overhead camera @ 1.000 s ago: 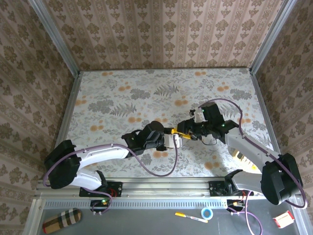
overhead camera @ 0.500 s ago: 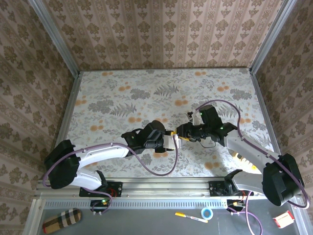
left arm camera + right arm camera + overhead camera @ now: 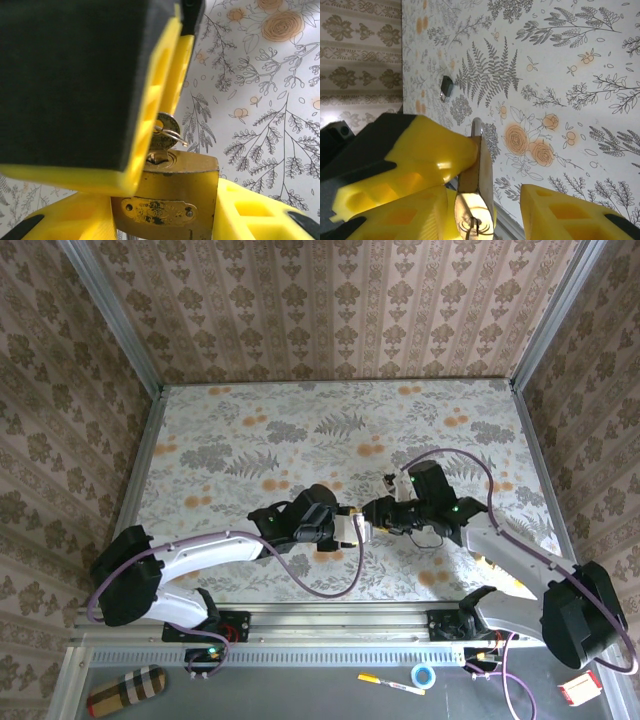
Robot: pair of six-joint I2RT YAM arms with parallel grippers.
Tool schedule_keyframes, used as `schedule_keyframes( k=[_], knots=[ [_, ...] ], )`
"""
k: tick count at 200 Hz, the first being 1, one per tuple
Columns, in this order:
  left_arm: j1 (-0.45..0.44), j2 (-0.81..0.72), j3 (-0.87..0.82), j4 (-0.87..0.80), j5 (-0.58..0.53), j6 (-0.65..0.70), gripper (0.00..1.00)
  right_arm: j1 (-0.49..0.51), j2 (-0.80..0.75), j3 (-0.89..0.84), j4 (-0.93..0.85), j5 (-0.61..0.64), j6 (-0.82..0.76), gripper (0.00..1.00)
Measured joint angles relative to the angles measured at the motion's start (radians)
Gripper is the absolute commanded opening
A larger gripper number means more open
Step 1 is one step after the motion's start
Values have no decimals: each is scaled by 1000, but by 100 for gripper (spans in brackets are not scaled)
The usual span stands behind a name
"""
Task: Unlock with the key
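From above, the left gripper (image 3: 350, 528) and the right gripper (image 3: 379, 512) met tip to tip over the middle of the flowered table (image 3: 300, 430). The thing between them was too small to make out there.

In the left wrist view, the left gripper (image 3: 165, 217) was pinching the brass padlock (image 3: 167, 200), one yellow finger against each side and the keyhole facing up. The key (image 3: 164, 126) stood in the keyhole with its wire ring (image 3: 173, 136) hanging off. One finger (image 3: 155, 75) of the right gripper lay against the key's left side.

In the right wrist view, the right gripper (image 3: 485, 215) looked spread. Its right finger (image 3: 565, 210) stood apart from the metal edge between the fingers, probably the padlock.
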Motion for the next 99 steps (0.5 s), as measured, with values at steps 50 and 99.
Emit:
schedule_keyframes(
  k=[50, 99],
  knots=[
    [1, 0, 10, 0, 14, -3, 0, 3, -14, -23, 16, -1, 2, 45],
    [-1, 0, 14, -2, 11, -3, 0, 8, -1, -25, 50, -7, 21, 37]
  ],
)
